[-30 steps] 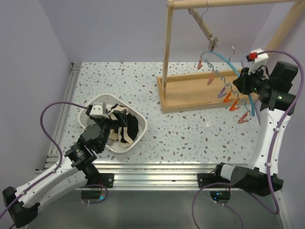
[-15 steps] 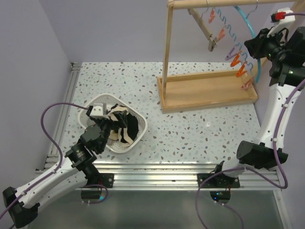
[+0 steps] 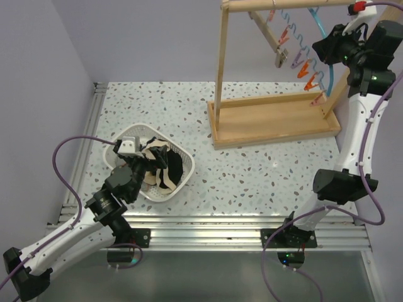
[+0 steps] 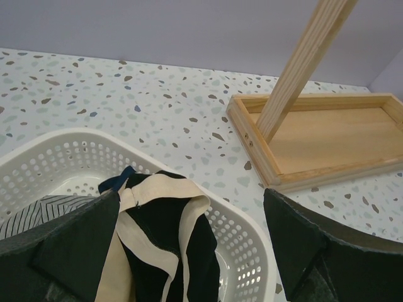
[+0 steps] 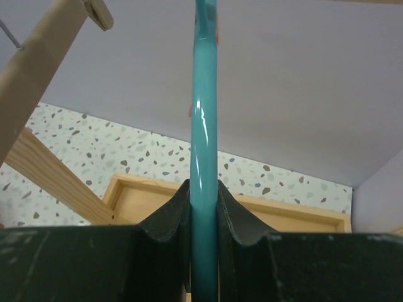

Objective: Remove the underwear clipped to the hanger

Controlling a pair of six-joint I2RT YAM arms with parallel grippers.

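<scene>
The teal hanger (image 3: 327, 60) hangs at the top right by the wooden rack (image 3: 264, 123), its coloured clips (image 3: 302, 66) empty. My right gripper (image 3: 329, 45) is shut on the hanger's teal bar (image 5: 204, 157), high by the rack's top rail. The underwear lies in the white basket (image 3: 182, 182): the black pair with pale waistband (image 4: 167, 242) on top, the grey striped pair (image 4: 38, 211) at the left, the beige pair (image 3: 150, 177) partly hidden. My left gripper (image 3: 140, 160) is open above the basket, holding nothing.
The rack's wooden tray base (image 4: 327, 141) and slanted post (image 4: 302, 69) stand right of the basket. A wooden peg hanger (image 3: 277, 47) hangs under the rail. Purple walls close in on the left and back; aluminium rails run along the near edge.
My right gripper has lifted the teal hanger up and back, from over the rack's base to the top rail. The left arm has not moved.
</scene>
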